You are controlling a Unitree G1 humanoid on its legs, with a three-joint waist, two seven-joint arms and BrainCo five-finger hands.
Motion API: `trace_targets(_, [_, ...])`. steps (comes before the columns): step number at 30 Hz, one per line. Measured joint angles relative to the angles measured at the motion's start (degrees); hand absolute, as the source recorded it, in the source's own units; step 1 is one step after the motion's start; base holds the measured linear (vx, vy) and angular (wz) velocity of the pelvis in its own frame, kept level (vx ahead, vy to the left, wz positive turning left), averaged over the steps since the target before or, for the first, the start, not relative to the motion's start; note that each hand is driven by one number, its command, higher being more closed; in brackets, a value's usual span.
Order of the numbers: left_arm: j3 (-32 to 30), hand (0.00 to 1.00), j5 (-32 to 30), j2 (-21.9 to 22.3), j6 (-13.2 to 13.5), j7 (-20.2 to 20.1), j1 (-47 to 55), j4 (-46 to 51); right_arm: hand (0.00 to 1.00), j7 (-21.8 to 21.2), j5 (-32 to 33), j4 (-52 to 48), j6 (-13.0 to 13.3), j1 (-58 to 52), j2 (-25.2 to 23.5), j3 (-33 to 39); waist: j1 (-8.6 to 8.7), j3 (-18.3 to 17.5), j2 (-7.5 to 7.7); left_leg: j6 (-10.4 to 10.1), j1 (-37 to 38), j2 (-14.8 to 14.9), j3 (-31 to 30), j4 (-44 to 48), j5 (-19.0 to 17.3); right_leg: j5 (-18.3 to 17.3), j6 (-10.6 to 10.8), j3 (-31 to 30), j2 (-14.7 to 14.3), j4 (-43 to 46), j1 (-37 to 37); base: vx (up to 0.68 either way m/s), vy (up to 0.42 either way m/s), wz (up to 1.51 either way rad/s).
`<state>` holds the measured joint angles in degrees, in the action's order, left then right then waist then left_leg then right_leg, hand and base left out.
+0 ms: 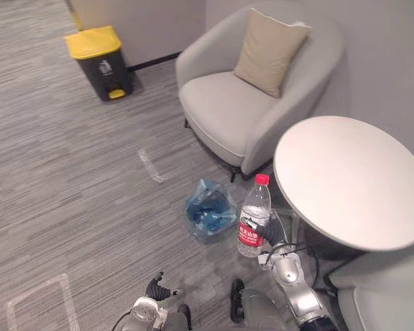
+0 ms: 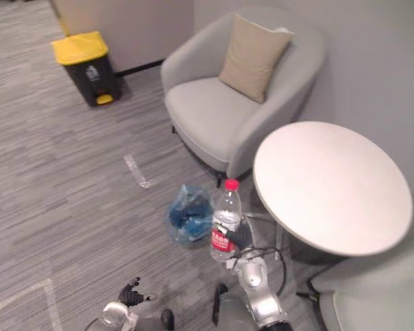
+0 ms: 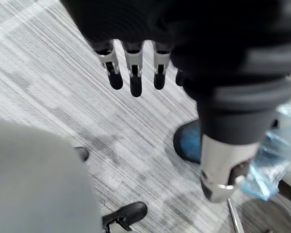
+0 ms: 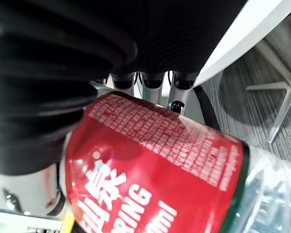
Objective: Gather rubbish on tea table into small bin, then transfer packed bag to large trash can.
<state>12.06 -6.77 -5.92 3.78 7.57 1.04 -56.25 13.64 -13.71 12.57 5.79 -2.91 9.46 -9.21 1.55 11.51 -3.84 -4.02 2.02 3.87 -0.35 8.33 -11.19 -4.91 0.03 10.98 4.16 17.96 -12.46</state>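
Right robot hand (image 4: 153, 81) grasps upright water bottle (image 1: 254, 217), near-left of round desk (image 1: 345, 179). Left robot hand (image 1: 160, 288) released, nearer. Blue bag (image 1: 208, 209) just left of bottle.

A grey armchair (image 1: 224, 103) stands on the striped carpet (image 1: 55, 179). A tan cushion (image 1: 269, 52) leans at the back of its seat.

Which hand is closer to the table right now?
Right. The right hand, curled round the bottle, is right beside the table edge. The left hand hangs open over the carpet, well off to the robot's left.
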Motion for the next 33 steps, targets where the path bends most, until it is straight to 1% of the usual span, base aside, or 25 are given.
trace_targets(2, [0.0, 0.0, -0.5, -0.1, 0.0, -0.1, 0.0, 0.0, 1.0, -0.2, 0.1, 0.0, 0.0, -0.9, -0.3, 0.7, 0.32, 0.3, 0.13, -0.5, -0.5, 0.6, 0.2, 2.8, -0.2, -0.4, -0.2, 1.3, -0.5, -2.6, 3.0, 0.16, -0.054, 0.37])
trace_targets(3, [0.1, 0.0, -0.9, 0.0, 0.1, -0.1, -0.1, 0.1, 1.0, -0.2, 0.1, -0.1, 0.0, -1.7, -0.4, 1.4, 0.4, 0.4, 0.47, -1.5, -2.0, 0.8, 0.9, 7.6, -0.8, -1.0, 0.0, 1.6, -0.5, -4.6, 5.5, 0.08, -0.029, 0.45])
trace_targets(4, [0.1, 0.0, -1.0, 0.1, 0.3, -0.2, -0.2, 0.2, 1.0, -0.2, 0.1, -0.3, 0.0, -2.1, -0.4, 1.5, 0.35, 0.4, 0.69, -1.9, -3.4, 1.0, 2.0, 12.1, -1.1, -1.0, 0.1, 1.7, -0.6, -5.9, 7.0, 0.08, -0.033, 0.36])
trace_targets(5, [0.1, 0.0, -1.0, 0.1, 0.5, -0.2, -0.2, 0.7, 1.0, -0.2, 0.1, -0.7, 0.0, -2.6, -0.1, 1.2, 0.25, 0.5, 0.78, -1.9, -5.8, 1.9, 4.4, 18.5, -1.1, -0.9, 0.0, 2.0, -0.8, -7.4, 8.9, 0.08, -0.005, 0.09])
trace_targets(6, [0.1, 0.0, -1.0, 0.1, 0.6, -0.2, -0.2, 1.1, 1.0, -0.3, 0.2, -0.7, 0.0, -2.7, 0.1, 1.0, -0.46, 0.5, 0.59, -2.1, -7.6, 3.3, 6.9, 24.2, -0.9, -0.6, -0.2, 2.3, -1.2, -8.5, 10.9, 0.07, 0.0, -0.05])
trace_targets(7, [0.1, 0.0, -1.0, 0.0, 0.5, -0.2, -0.2, 1.0, 1.0, -0.3, 0.2, -0.7, 0.0, -2.7, -0.2, 0.9, -0.71, 0.5, 0.7, -2.1, -7.9, 3.8, 7.5, 25.4, -1.2, -0.6, -0.3, 2.1, -1.1, -8.7, 11.3, 0.07, 0.041, -0.16])
trace_targets(8, [0.2, 0.0, -1.1, 0.1, 0.6, -0.2, -0.1, 1.0, 1.0, -0.3, 0.2, -0.7, 0.0, -2.6, -0.4, 0.4, -0.88, 0.5, 0.68, -1.3, -8.0, 4.8, 8.8, 25.8, -3.0, -0.5, -0.4, 1.9, -1.2, -9.4, 12.1, 0.07, 0.062, -0.12])
trace_targets(10, [0.1, 0.0, -1.1, 0.1, 0.5, -0.3, -0.1, 1.0, 1.0, -0.3, 0.2, -0.7, 0.0, -2.2, -0.4, 0.3, -0.98, 0.5, 0.72, -0.7, -8.2, 5.5, 9.0, 22.2, -5.2, -0.4, -0.1, 0.7, -0.7, -9.6, 12.2, 0.07, 0.125, -0.18])
trace_targets(11, [0.2, 0.0, -1.2, 0.0, 0.6, -0.3, -0.2, 1.0, 1.0, -0.2, 0.2, -0.7, 0.0, -2.0, -0.4, 0.3, -1.18, 0.6, 0.82, -0.8, -8.3, 5.5, 8.5, 17.8, -5.0, 0.0, 0.5, 0.0, 0.1, -9.8, 12.2, 0.05, 0.17, -0.27])
trace_targets(12, [0.3, 0.0, -1.2, 0.0, 0.6, -0.2, -0.2, 1.0, 1.0, -0.2, 0.2, -0.7, 0.0, -2.0, -0.3, 0.2, -1.17, 0.5, 0.57, -1.1, -8.2, 5.5, 7.6, 13.2, -3.2, 0.1, 1.6, -0.4, 0.4, -9.9, 12.2, 0.05, 0.191, -0.27])
trace_targets(13, [0.4, 0.0, -1.5, 0.2, 0.5, -0.3, -0.1, 1.0, 1.0, -0.2, 0.1, -0.7, 0.0, -2.0, 0.0, 0.0, -1.12, 0.2, -0.57, -2.8, -8.0, 6.0, 6.9, 8.5, 0.7, 0.2, 2.6, -1.0, -0.2, -10.2, 12.3, 0.06, 0.22, -0.27])
trace_targets(14, [0.3, 0.0, -1.6, 0.1, 0.5, -0.3, -0.4, 0.8, 1.0, -0.2, 0.1, -0.2, -0.3, -1.8, -0.1, 0.0, -1.37, 0.3, -0.4, -2.9, -7.1, 5.2, 6.7, 8.1, 0.4, 0.3, 3.5, -2.5, 0.2, -10.5, 12.5, 0.09, 0.289, -0.22])
trace_targets(15, [0.4, 0.0, -1.9, -0.8, 0.6, -0.2, -0.4, 0.8, 1.0, -0.4, 0.0, -0.4, -0.4, -1.8, -0.5, -0.9, -1.36, 0.4, 0.97, -2.2, -6.6, 3.4, 7.6, 6.9, 0.8, 0.8, 4.8, -3.3, 1.8, -11.6, 12.4, 0.08, 0.285, -0.15])
trace_targets(17, [0.8, 0.0, -2.2, -1.4, 0.5, -0.3, -0.9, 0.8, 1.0, -0.7, -0.4, -0.4, -0.4, -1.8, -0.5, -1.9, -1.37, 0.2, 1.67, -1.5, -6.9, 1.7, 7.9, 5.9, 1.2, 1.3, 5.6, -3.7, 3.4, -12.3, 11.8, 0.04, 0.211, -0.01])
trace_targets(18, [0.9, 0.0, -2.2, -1.7, 0.5, -0.2, -0.9, 0.8, 1.0, -0.9, -1.2, -0.3, -0.4, -1.1, -0.4, -2.9, -1.51, 0.3, 1.66, -0.8, -7.1, 0.7, 8.7, 5.5, 1.3, 1.4, 6.2, -4.2, 4.4, -12.3, 11.0, 0.02, 0.174, -0.08])
trace_targets(20, [0.9, 0.0, -2.2, -2.0, 0.5, -0.1, -1.1, 0.8, 1.0, -1.2, -2.1, 1.5, -0.4, 1.6, -0.4, -4.6, -1.67, 0.6, 1.46, -0.3, -7.6, -0.1, 9.5, 4.7, 1.5, 1.7, 6.7, -5.3, 5.0, -12.1, 9.5, 0.0, 0.111, -0.21])
trace_targets(23, [0.9, 0.0, -2.2, -2.7, 0.4, 0.1, -3.4, 0.5, 1.0, -1.2, -2.2, 5.7, -0.4, 8.7, -0.1, -6.0, -1.73, 3.3, 0.91, 0.2, -12.0, -0.3, 10.2, 6.2, 1.8, 1.8, 6.8, -6.1, 5.2, -9.3, 4.2, -0.04, 0.039, -0.11])
trace_targets(25, [0.9, 0.0, -1.5, -2.8, 0.5, 1.1, -5.7, 0.5, 1.0, -0.5, -2.4, 8.4, -0.8, 14.2, 1.5, -7.1, -1.9, 6.0, 0.67, 0.4, -16.2, 0.1, 10.2, 8.0, 2.0, 1.9, 6.6, -6.3, 5.0, -7.2, -0.2, -0.08, -0.006, 0.0])
trace_targets(27, [0.8, 0.0, 0.1, -3.0, 0.5, 1.5, -7.9, 0.5, 1.0, 0.6, -2.7, 10.7, -1.2, 19.0, 2.8, -7.2, -2.07, 8.6, 0.73, 0.6, -19.2, 0.5, 10.2, 9.2, 2.2, 2.0, 6.5, -6.4, 4.8, -5.5, -3.5, -0.1, -0.032, 0.02])
trace_targets(28, [0.8, 0.0, 0.5, -3.0, 0.5, 1.8, -8.6, 0.5, 1.0, 0.9, -2.8, 11.5, -1.4, 20.8, 3.4, -7.2, -2.05, 9.2, 0.67, 0.8, -20.6, 0.5, 10.1, 9.4, 2.4, 2.0, 6.4, -6.4, 4.9, -4.9, -4.9, -0.12, -0.031, 0.06])
trace_targets(30, [0.2, 0.0, 2.3, -3.5, 0.6, 2.5, -12.1, 0.8, 1.0, 2.1, -3.2, 13.7, -2.0, 26.9, 6.4, -7.1, -2.04, 11.7, 0.64, 1.2, -25.4, 0.3, 9.4, 10.7, 3.3, 2.1, 6.3, -6.3, 5.1, -2.6, -9.9, -0.09, -0.016, 0.15])
trace_targets(33, [-0.6, 0.0, 3.9, -4.7, 0.8, 3.8, -16.9, 1.7, 1.0, 3.5, -3.3, 17.7, -2.5, 34.2, 9.5, -6.8, -2.17, 13.4, 0.52, 1.3, -32.0, 0.0, 7.8, 10.9, 5.4, 2.4, 5.9, -5.1, 5.8, 0.0, -16.6, -0.11, -0.024, 0.3])
